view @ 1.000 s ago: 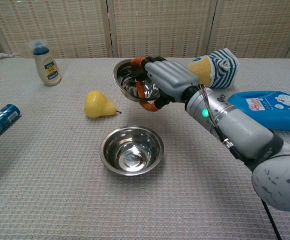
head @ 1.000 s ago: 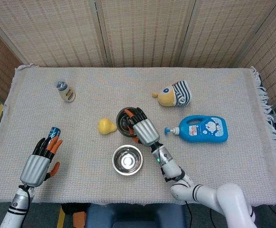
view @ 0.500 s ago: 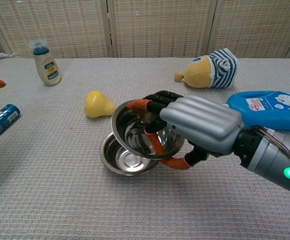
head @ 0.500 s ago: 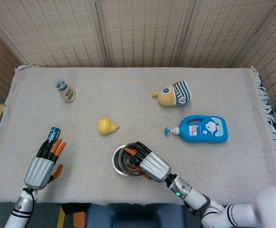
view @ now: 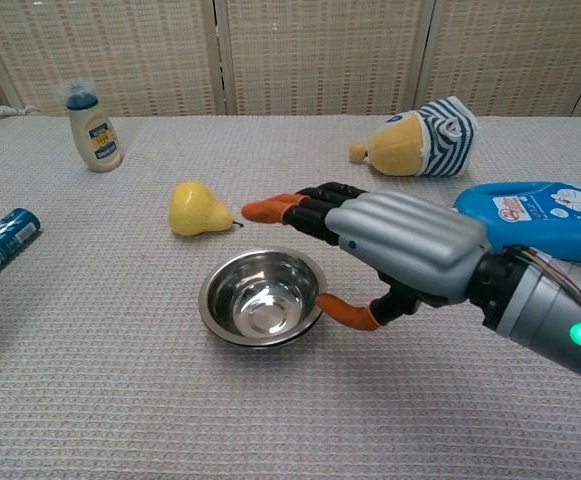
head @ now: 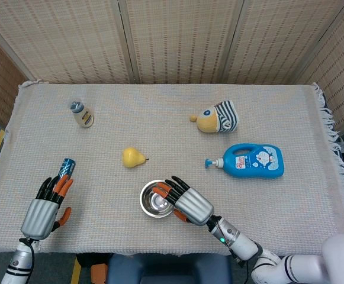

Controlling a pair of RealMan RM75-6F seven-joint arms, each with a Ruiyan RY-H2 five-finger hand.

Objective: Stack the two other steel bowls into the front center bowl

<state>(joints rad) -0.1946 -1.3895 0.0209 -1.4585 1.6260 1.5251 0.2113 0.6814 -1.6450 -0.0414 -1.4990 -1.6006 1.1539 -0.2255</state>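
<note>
Steel bowls (view: pixel 261 309) nested at front center of table (head: pixel 278 118). Right hand (view: pixel 390 243) just above their rim, fingers spread, holding nothing. Left hand (head: pixel 43 208) near blue can (head: pixel 67 166), fingers apart.

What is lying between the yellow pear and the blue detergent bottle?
In the chest view, the right robot hand reaches across that stretch, its fingers above the steel bowl's far rim, between the pear and the bottle.
</note>
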